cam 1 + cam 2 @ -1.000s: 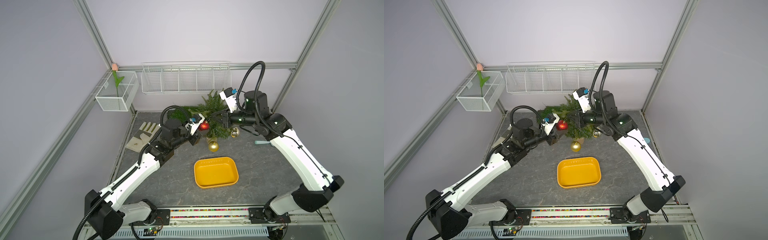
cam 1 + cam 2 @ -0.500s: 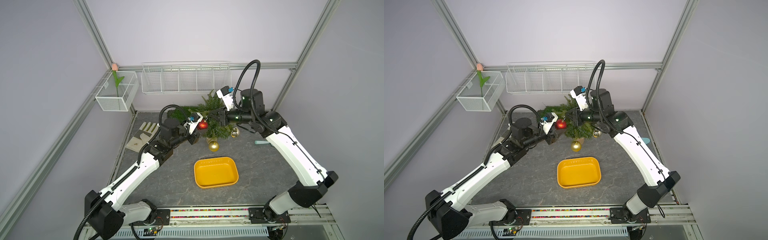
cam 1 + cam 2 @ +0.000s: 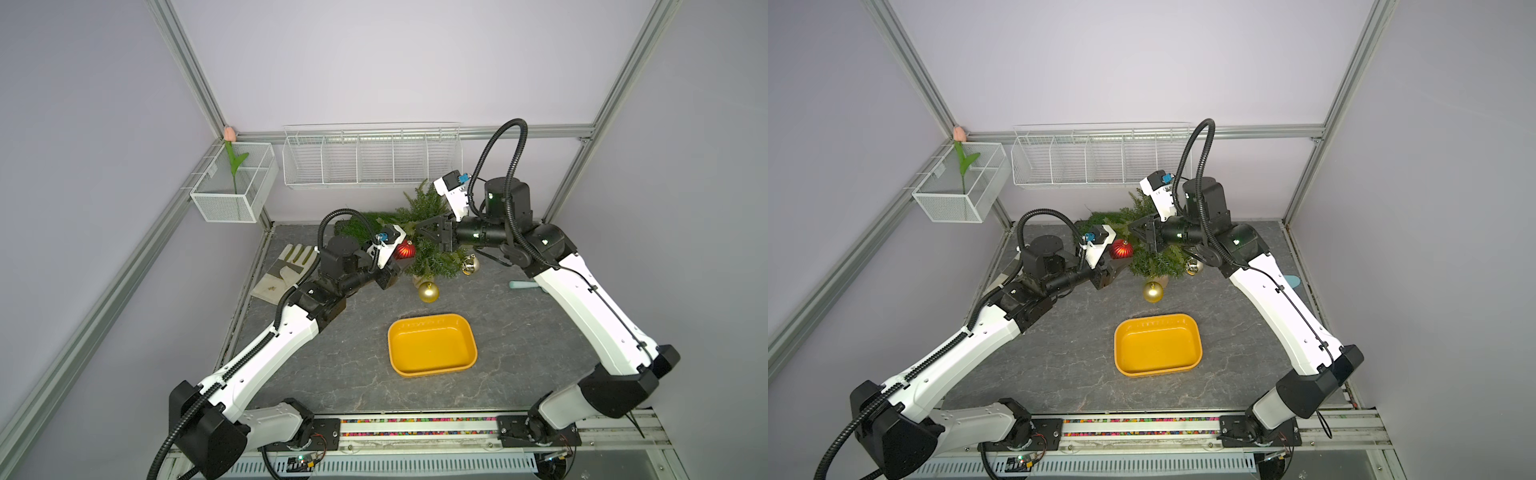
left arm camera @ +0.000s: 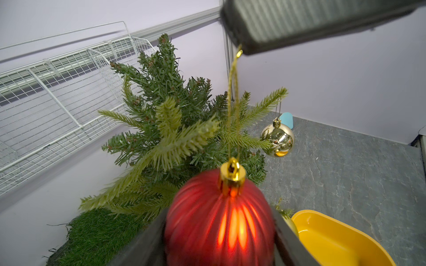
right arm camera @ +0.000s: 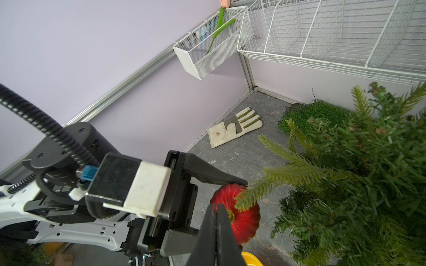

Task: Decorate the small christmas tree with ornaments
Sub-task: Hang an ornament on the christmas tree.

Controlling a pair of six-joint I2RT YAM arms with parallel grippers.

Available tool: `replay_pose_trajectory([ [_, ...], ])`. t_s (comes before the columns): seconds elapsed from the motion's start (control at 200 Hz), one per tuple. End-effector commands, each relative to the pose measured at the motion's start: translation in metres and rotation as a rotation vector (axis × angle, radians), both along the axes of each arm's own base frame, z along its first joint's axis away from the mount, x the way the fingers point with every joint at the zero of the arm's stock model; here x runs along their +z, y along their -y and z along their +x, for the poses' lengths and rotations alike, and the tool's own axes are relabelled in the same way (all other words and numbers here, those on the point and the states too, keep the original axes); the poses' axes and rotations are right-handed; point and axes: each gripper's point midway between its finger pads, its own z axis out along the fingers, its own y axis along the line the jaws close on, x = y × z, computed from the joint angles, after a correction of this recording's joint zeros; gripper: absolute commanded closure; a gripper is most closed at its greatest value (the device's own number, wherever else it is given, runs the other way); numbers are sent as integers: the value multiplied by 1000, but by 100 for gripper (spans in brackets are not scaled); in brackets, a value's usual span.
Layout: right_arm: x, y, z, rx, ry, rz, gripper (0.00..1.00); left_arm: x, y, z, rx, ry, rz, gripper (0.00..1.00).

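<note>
Right tool (image 3: 419, 227): we are seeing it pinched shut on the gold loop (image 4: 232, 76) of the red ornament (image 3: 405, 250), and it is holding the cord taut above the cap.
Left tool (image 3: 1120, 258): its jaws are standing partway apart and clamping the red ball itself from both sides, just beside the small christmas tree (image 3: 432, 257).
What is changing: over the last second the right arm is leaning further in toward the tree and drawing its elbow in, while the red ornament is hardly shifting.
What we are reading from that: the arms are stretching the loop and lining it up, not carrying the ball. We are judging the hang as not yet done.
Branch tip (image 5: 253, 193): it is sitting above the red ball, not touching it. The loop is passing beside it, not around it, as far as we can tell.
Shiny gold ornament (image 4: 277, 139): it is already hanging by its thread from a branch.
Matte gold ornament (image 3: 428, 291): it is sitting low in front of the tree's base. We are unable to tell whether it is hanging or resting on the tabletop (image 3: 353, 374).
Risk: we are expecting the springy tip to flick out of the loop if the ball is let go too early.
</note>
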Motion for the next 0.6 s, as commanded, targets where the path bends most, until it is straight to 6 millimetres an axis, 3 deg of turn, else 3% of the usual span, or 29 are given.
replay_pose_trajectory([
  [0.0, 4, 4, 3, -17, 22, 4, 94, 21, -6, 2, 26, 25, -26, 66],
  [0.595, -14, 2, 20, -54, 10, -56, 94, 17, -3, 13, 44, 11, -9, 67],
])
